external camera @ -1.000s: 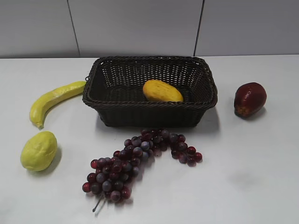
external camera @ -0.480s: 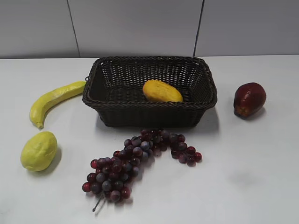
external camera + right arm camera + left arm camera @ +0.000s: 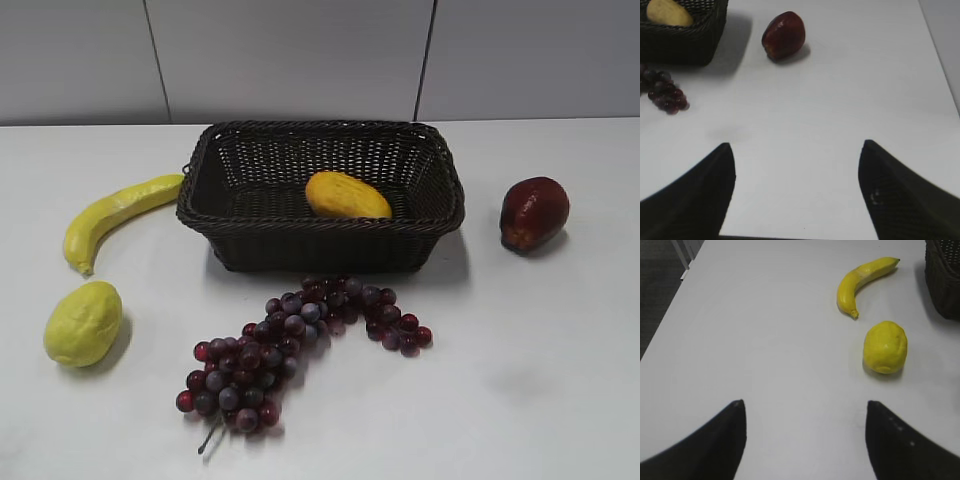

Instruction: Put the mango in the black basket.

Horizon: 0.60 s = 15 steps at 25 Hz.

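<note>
The orange-yellow mango (image 3: 346,196) lies inside the black basket (image 3: 250,165), toward its right front part. It also shows in the right wrist view (image 3: 668,12), at the top left inside the basket (image 3: 690,40). My left gripper (image 3: 805,407) is open and empty over bare table, well left of the basket, whose edge (image 3: 945,285) shows at the right. My right gripper (image 3: 796,147) is open and empty over bare table, right of the basket. Neither gripper shows in the exterior view.
A yellow banana (image 3: 112,214) and a pale lemon (image 3: 83,322) lie left of the basket. A bunch of dark red grapes (image 3: 290,340) lies in front of it. A dark red fruit (image 3: 534,212) sits to its right. The table's left edge (image 3: 670,300) shows.
</note>
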Tool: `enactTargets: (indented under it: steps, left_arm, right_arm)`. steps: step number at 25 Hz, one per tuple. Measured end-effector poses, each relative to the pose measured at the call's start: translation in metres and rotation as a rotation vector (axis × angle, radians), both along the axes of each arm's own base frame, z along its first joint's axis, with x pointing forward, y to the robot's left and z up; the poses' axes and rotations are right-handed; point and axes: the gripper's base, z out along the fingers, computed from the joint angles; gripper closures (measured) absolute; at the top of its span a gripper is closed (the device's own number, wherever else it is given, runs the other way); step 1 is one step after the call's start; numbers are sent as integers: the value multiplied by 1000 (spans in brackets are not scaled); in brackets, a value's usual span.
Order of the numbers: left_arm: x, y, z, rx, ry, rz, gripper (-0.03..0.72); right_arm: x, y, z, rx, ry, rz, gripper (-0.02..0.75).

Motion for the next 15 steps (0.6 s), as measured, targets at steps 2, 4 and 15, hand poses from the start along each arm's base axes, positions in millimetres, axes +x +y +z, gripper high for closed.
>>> enactTargets:
  steps: [2, 4, 15]
  left_arm:
    - [0, 0, 0, 0, 0, 0, 133]
    - [0, 0, 0, 0, 0, 0, 133]
    - [0, 0, 0, 0, 0, 0, 133]
  right_arm:
    - [-5, -1, 0, 12, -24, -46, 148]
    - [-9, -1, 0, 24, -47, -96, 148]
    - [-14, -1, 0, 45, -66, -204, 148]
